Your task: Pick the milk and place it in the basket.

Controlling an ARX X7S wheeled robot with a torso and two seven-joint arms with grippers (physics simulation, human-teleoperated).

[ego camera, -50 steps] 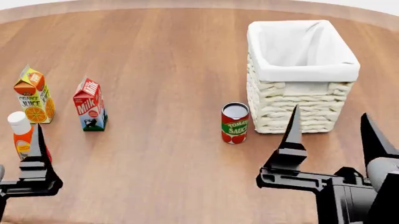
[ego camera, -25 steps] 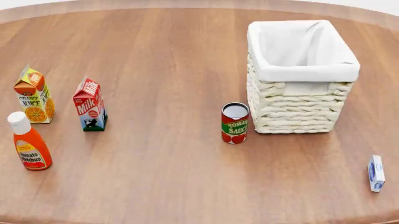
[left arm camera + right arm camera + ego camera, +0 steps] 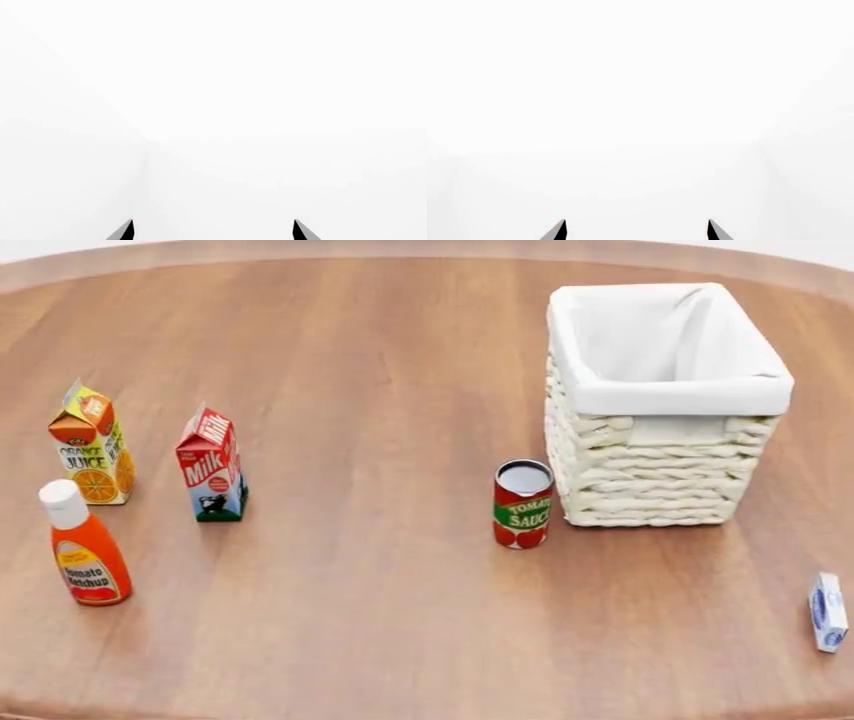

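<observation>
The milk (image 3: 212,465) stands upright on the round wooden table (image 3: 360,590) at the left: a small gable-top carton with a red top and a white and blue-green base. The basket (image 3: 661,405), cream-white wicker with a white liner, stands at the back right and looks empty. Neither gripper shows in the head view. My left gripper (image 3: 213,231) shows only two dark fingertips set wide apart against blank white, with nothing between them. My right gripper (image 3: 636,231) shows the same: tips wide apart, nothing held.
An orange juice carton (image 3: 92,444) stands left of the milk. A ketchup bottle (image 3: 84,545) stands in front of them. A tomato sauce can (image 3: 522,504) stands just left of the basket's front. A small white-and-blue box (image 3: 827,612) lies at the right edge.
Both arms have left the head view: they showed at the bottom a second ago and were gone half a second ago. The view has since shifted, so everything sits slightly further right.
</observation>
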